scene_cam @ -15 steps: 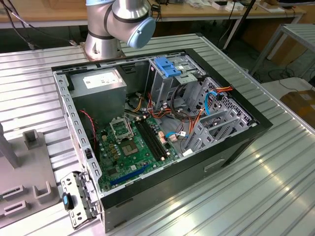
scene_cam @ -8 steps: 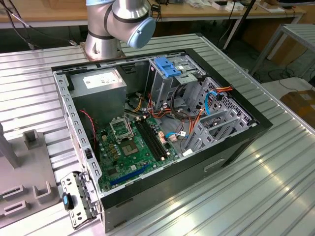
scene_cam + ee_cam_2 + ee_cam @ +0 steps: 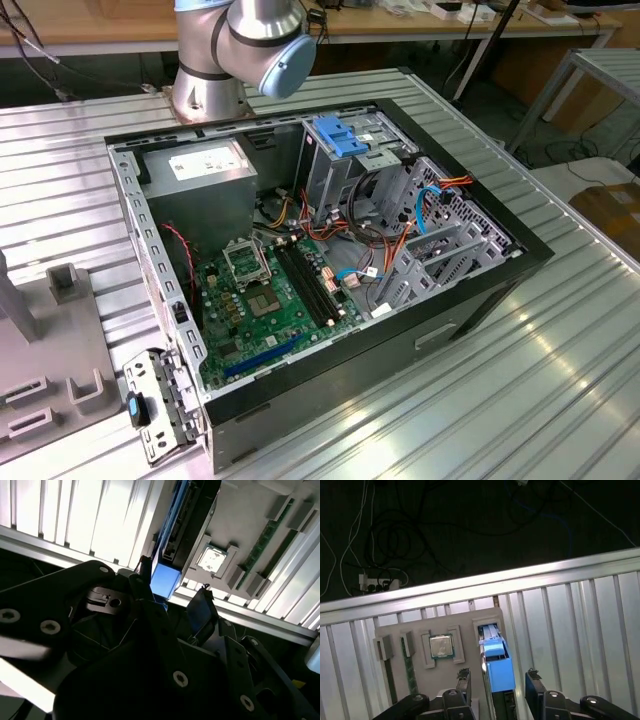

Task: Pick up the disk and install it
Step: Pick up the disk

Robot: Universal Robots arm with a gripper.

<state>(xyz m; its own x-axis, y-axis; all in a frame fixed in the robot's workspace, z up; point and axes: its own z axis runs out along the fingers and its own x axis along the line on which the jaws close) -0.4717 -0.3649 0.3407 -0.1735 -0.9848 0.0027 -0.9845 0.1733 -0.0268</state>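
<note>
Claw (image 3: 498,679) open: its two fingers (image 3: 464,680) stand one on each side of the disk (image 3: 500,672), with a narrow gap showing on both sides in the first wrist view, so it has hold of nothing. In the second wrist view the claw (image 3: 174,580) straddles the disk's (image 3: 192,520) blue end tab in the same way, one finger (image 3: 202,611) just beside it.

One disk stands on edge in a slot of a grey tray (image 3: 470,617), blue rail uppermost. The tray (image 3: 240,510) also carries one square processor chip (image 3: 441,646) in its own frame, just beside the disk's slot, and two green memory sticks standing past the chip; both wrist views show the chip (image 3: 212,559) and sticks (image 3: 270,530).

The tray lies on the ribbed metal bench (image 3: 570,620), close to one long edge. Beyond that edge is dark floor with loose cables and one power strip (image 3: 375,584).

In the exterior view, one open computer case (image 3: 400,345) lies mid-bench (image 3: 560,380), its green board (image 3: 270,290) exposed and one blue bracket (image 3: 337,135) atop its cage. The arm (image 3: 245,50) rises at the far edge.
</note>
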